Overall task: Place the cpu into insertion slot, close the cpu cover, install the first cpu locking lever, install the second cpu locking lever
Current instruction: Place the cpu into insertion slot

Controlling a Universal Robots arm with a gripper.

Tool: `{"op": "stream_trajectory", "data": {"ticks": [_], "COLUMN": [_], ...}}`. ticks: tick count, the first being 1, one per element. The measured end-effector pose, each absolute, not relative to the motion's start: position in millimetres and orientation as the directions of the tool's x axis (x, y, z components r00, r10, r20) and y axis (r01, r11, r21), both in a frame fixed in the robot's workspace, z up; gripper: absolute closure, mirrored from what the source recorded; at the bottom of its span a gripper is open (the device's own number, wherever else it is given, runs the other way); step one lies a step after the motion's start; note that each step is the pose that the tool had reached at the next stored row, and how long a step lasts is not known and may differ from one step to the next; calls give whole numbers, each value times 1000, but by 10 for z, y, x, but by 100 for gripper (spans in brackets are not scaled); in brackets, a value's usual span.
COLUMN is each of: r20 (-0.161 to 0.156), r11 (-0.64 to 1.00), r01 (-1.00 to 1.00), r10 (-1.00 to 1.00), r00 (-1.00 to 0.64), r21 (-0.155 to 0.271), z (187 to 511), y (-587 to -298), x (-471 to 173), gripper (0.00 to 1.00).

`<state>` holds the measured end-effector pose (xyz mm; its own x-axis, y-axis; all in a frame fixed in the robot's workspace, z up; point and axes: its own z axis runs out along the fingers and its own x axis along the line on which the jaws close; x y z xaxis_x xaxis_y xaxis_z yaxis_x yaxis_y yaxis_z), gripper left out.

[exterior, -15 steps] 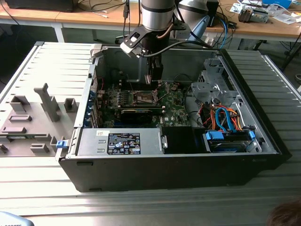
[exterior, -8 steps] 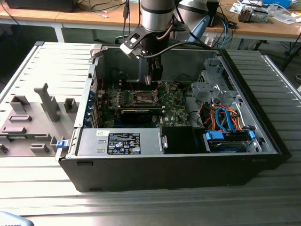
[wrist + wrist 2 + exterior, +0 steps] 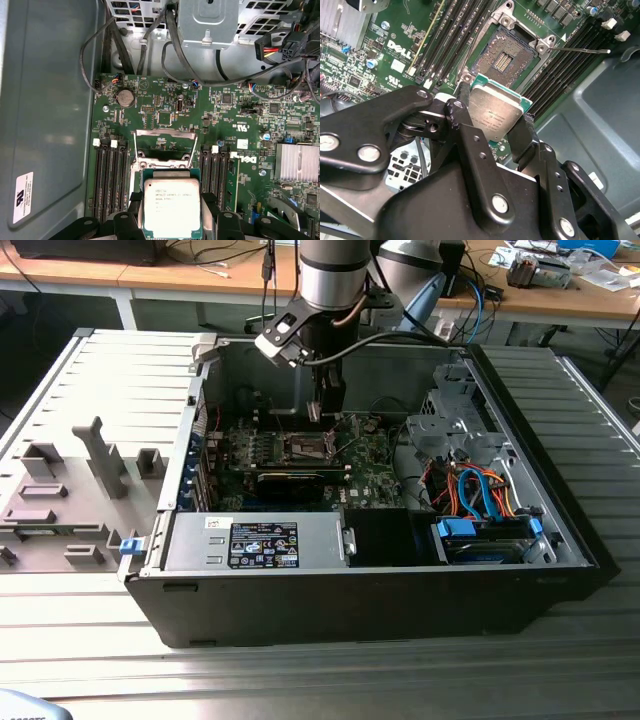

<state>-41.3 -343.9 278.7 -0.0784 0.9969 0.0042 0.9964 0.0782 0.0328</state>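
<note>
Closest to me is the grey ridged table [image 3: 300, 680], and on it sits a big black computer case [image 3: 350, 600] with its side open. At the exterior view's left, beside the case, lies a grey plate [image 3: 70, 490] with blocks sticking up from it. Inside the case, right behind the front wall, is a silver box [image 3: 260, 543] with a black sticker. Toward the exterior view's right there are blue and orange wires [image 3: 480, 495]. Past the silver box lies the green motherboard [image 3: 375, 460]. The gripper [image 3: 323, 415] hangs over it in the upper middle of the frame, on the end of the round silver arm [image 3: 335, 280]. In the second wrist view its black fingers [image 3: 525, 135] are squeezed onto the cpu [image 3: 495, 112], one on each side, and the cpu's shiny grey top shows. The cpu is up in the air, close to one corner of the insertion slot [image 3: 505, 55] and not in it. The slot is bare and its tiny pins show. In the first wrist view the cpu cover [image 3: 165, 133] stands flipped up, just past the cpu. A thin locking lever [image 3: 580, 50] sticks out over the long black memory slots [image 3: 465, 35]. Far at the back are wooden tables [image 3: 200, 275] with cables on them.
</note>
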Motion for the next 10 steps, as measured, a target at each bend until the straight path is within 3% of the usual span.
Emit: {"op": "stream_trajectory", "data": {"ticks": [10], "r20": [4], "r11": [78], "r01": [996], "r10": [997], "r00": [-78], "r21": [33], "z": [2765], "y": [-3439], "x": [-415], "gripper": [45]}}
